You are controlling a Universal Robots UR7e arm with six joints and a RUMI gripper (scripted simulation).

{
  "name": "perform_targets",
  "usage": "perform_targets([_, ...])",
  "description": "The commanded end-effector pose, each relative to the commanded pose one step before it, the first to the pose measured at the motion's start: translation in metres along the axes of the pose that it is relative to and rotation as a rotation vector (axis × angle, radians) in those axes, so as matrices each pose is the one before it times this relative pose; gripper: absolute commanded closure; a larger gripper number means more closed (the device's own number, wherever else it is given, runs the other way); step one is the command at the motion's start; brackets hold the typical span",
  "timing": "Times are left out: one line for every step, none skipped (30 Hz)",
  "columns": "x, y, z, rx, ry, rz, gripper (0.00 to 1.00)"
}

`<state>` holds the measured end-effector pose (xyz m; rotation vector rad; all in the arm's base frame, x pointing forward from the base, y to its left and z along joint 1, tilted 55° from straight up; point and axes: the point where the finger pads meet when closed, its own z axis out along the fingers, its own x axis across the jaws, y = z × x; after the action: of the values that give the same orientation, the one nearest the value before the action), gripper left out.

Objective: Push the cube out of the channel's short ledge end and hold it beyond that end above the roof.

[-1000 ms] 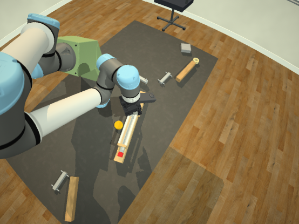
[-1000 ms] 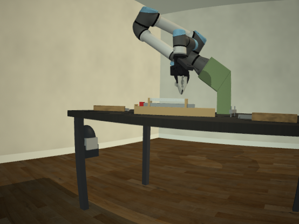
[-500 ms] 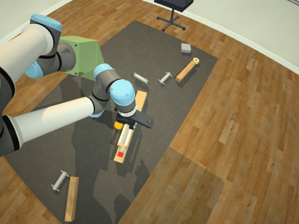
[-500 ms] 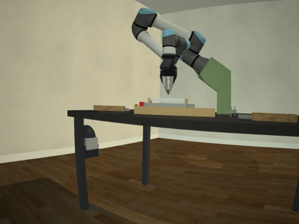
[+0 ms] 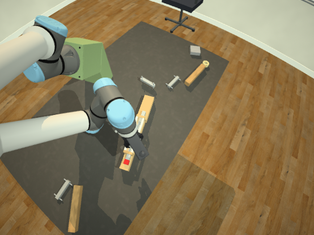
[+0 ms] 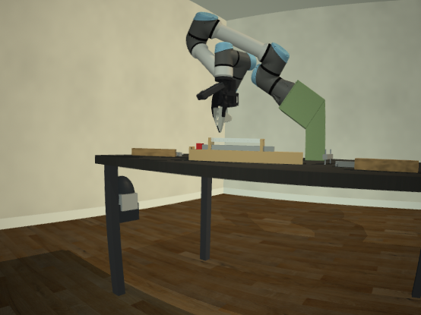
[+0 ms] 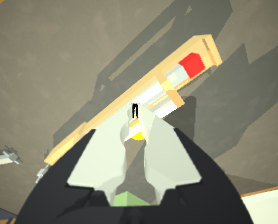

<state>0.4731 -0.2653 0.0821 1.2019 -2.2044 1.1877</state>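
Note:
The red cube (image 5: 126, 162) sits in the open on the short ledge at the near end of the wooden channel (image 5: 139, 126), just outside the clear roof. It also shows in the side view (image 6: 199, 146) and in the wrist view (image 7: 192, 65). My gripper (image 6: 219, 129) hangs well above the channel (image 6: 245, 152) near that end, pointing down. Its white fingers are shut with nothing between them. A yellow ball (image 7: 136, 131) on the mat shows through the gap behind the fingertips. In the overhead view the wrist hides the fingers.
Three grey spool-like tools (image 5: 63, 189) (image 5: 147, 81) (image 5: 173, 82) lie on the dark mat. A wooden bar (image 5: 75, 207) lies at the near left, and another (image 5: 195, 74) at the far right beside a grey block (image 5: 195, 50). An office chair (image 5: 184, 0) stands beyond the mat.

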Motion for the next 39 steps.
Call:
perform_targets([0.01396,-0.00813,-0.00105,-0.01573,0.00511,0.15949,1.0])
perform_targets([0.0,0.0,0.0,0.0,0.0,0.0,1.0])
perform_targets([0.00378,-0.00262,-0.00024,0.00059,0.00033,0.04315,1.0])
perform_targets([0.00359,-0.00266,-0.00024,0.00062,0.00032,0.042,1.0])
perform_targets([0.00341,-0.00269,-0.00024,0.00064,0.0003,0.04081,1.0])
perform_targets([0.00322,-0.0027,-0.00025,0.00065,0.00028,0.03958,1.0])
perform_targets([0.00303,-0.0027,-0.00025,0.00066,0.00027,0.0383,1.0])
perform_targets([0.00285,-0.00269,-0.00025,0.00067,0.00025,0.03699,1.0])
perform_targets([0.00267,-0.00266,-0.00025,0.00067,0.00023,0.03564,1.0])
perform_targets([0.00249,-0.00262,-0.00025,0.00067,0.00021,0.03427,1.0])
perform_targets([0.00232,-0.00257,-0.00024,0.00067,0.00018,0.03286,1.0])
perform_targets([0.00216,-0.0025,-0.00024,0.00066,0.00016,0.03143,1.0])
perform_targets([0.002,-0.00243,-0.00023,0.00065,0.00015,0.02998,1.0])
perform_targets([0.00184,-0.00235,-0.00023,0.00064,0.00013,0.02852,1.0])
perform_targets([0.0017,-0.00226,-0.00022,0.00062,0.00011,0.02704,1.0])
perform_targets([0.00155,-0.00217,-0.00021,0.0006,0.00009,0.02555,1.0])
perform_targets([0.00142,-0.00206,-0.0002,0.00058,0.00008,0.02405,1.0])
perform_targets([0.0,0.0,0.0,0.0,0.0,0.0,1.0])
perform_targets([0.0,0.0,0.0,0.0,0.0,0.0,1.0])
perform_targets([0.0013,-0.00196,-0.0002,0.00055,0.00006,0.02256,1.0])
perform_targets([0.00118,-0.00185,-0.00019,0.00053,0.00005,0.02107,1.0])
perform_targets([0.00106,-0.00173,-0.00017,0.0005,0.00004,0.01959,1.0])
perform_targets([0.00096,-0.00161,-0.00016,0.00047,0.00003,0.01812,1.0])
perform_targets([0.00086,-0.0015,-0.00015,0.00043,0.00002,0.01667,1.0])
perform_targets([0.00077,-0.00138,-0.00014,0.0004,0.00001,0.01524,1.0])
perform_targets([0.00068,-0.00126,-0.00013,0.00037,0.00001,0.01384,1.0])
perform_targets([0.0006,-0.00114,-0.00012,0.00034,0.0,0.01248,1.0])
perform_targets([0.00053,-0.00102,-0.00011,0.0003,0.0,0.01115,1.0])
perform_targets([0.00046,-0.00091,-0.00009,0.00027,0.0,0.00987,1.0])
perform_targets([0.00039,-0.0008,-0.00008,0.00024,0.0,0.00864,1.0])
perform_targets([0.00034,-0.00069,-0.00007,0.00021,0.0,0.00746,1.0])
perform_targets([0.00028,-0.00059,-0.00006,0.00018,0.0,0.00635,1.0])
perform_targets([0.00023,-0.00049,-0.00005,0.00015,0.0,0.0053,1.0])
perform_targets([0.00019,-0.0004,-0.00004,0.00012,0.0,0.00433,1.0])
perform_targets([0.0,0.0,0.0,0.0,0.0,0.0,1.0])
perform_targets([0.0,0.0,0.0,0.0,0.0,0.0,1.0])
perform_targets([0.00015,-0.00032,-0.00003,0.0001,0.0,0.00344,1.0])
perform_targets([0.00011,-0.00025,-0.00003,0.00007,0.0,0.00263,1.0])
perform_targets([0.00008,-0.00018,-0.00002,0.00005,0.0,0.00192,1.0])
